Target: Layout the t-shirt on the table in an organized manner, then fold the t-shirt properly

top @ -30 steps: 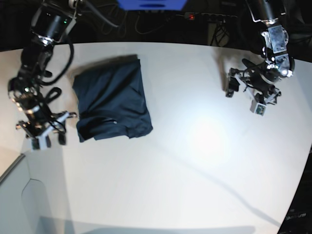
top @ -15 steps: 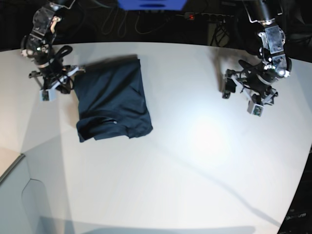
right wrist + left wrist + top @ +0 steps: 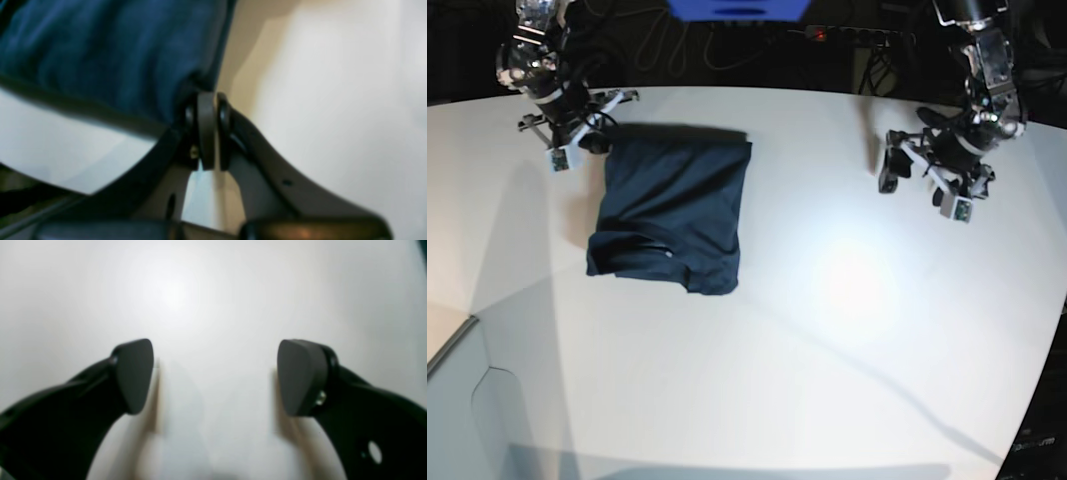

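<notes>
The dark navy t-shirt (image 3: 672, 205) lies folded into a rough rectangle on the white table (image 3: 827, 350), left of centre. My right gripper (image 3: 587, 132) is at its far left corner. In the right wrist view the right gripper (image 3: 206, 130) has its jaws pressed together at the edge of the blue t-shirt cloth (image 3: 100, 50), above the table (image 3: 333, 83). My left gripper (image 3: 920, 188) hovers over bare table at the far right, well away from the t-shirt. In the left wrist view the left gripper (image 3: 215, 376) is wide open and empty over the table (image 3: 213, 290).
A power strip with a red light (image 3: 822, 35) and cables lie in the dark behind the table's far edge. A blue object (image 3: 737, 8) sits at the top centre. A grey panel (image 3: 467, 400) lies beyond the table's curved edge at lower left.
My right arm moved from the t-shirt's near left side up to its far left corner and shut on it. The t-shirt shifted to the right. My left gripper moved slightly farther back.
</notes>
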